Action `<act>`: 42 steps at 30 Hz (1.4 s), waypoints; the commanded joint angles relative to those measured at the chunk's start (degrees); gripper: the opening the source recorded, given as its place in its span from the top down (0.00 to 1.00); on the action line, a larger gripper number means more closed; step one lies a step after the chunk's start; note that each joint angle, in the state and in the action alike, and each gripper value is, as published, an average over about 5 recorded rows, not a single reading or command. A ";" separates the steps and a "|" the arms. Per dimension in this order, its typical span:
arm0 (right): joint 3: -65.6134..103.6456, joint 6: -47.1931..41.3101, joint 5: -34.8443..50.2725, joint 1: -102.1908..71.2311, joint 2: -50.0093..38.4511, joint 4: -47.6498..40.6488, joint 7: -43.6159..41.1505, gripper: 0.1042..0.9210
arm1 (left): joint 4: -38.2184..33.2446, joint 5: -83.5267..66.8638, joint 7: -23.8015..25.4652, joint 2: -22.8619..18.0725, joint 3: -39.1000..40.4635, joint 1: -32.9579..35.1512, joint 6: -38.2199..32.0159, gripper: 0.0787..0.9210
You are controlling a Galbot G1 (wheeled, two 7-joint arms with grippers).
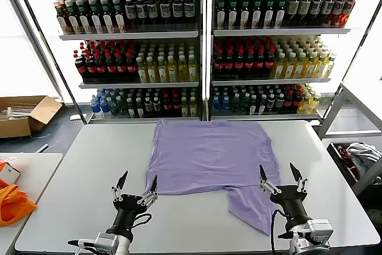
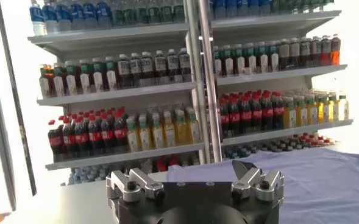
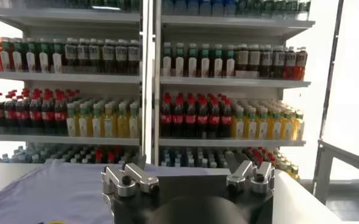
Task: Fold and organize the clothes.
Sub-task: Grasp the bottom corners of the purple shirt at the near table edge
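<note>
The lavender T-shirt lies partly folded on the white table, a loose flap trailing toward the front right. It also shows in the left wrist view and the right wrist view. My left gripper is open and empty, held above the table just off the shirt's front left corner. My right gripper is open and empty, above the table just right of the trailing flap.
Shelves of drink bottles stand behind the table. A cardboard box sits on the floor at the far left. Bright orange fabric lies on a side table at the left. A grey-white cloth bundle sits in a bin at the right.
</note>
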 commanded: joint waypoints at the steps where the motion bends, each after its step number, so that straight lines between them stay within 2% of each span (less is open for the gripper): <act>1: -0.13 0.00 0.17 -0.11 -0.10 -0.12 0.31 0.12 | 0.23 -2.22 -0.16 0.28 0.05 -0.28 1.09 0.12; 12: -5.54 -5.46 4.23 -4.52 -4.04 -1.32 7.08 0.12 | 1.83 -0.68 0.66 3.08 0.21 -1.17 8.86 0.12; 24: -9.43 -6.40 3.37 -8.11 -2.23 -2.61 10.47 0.12 | 5.22 -3.35 2.08 7.59 0.52 -2.60 14.03 0.12; 42: -10.44 -4.54 0.74 -9.54 1.23 -5.70 11.40 0.12 | 11.99 -6.32 0.30 6.32 1.65 -8.10 12.97 0.12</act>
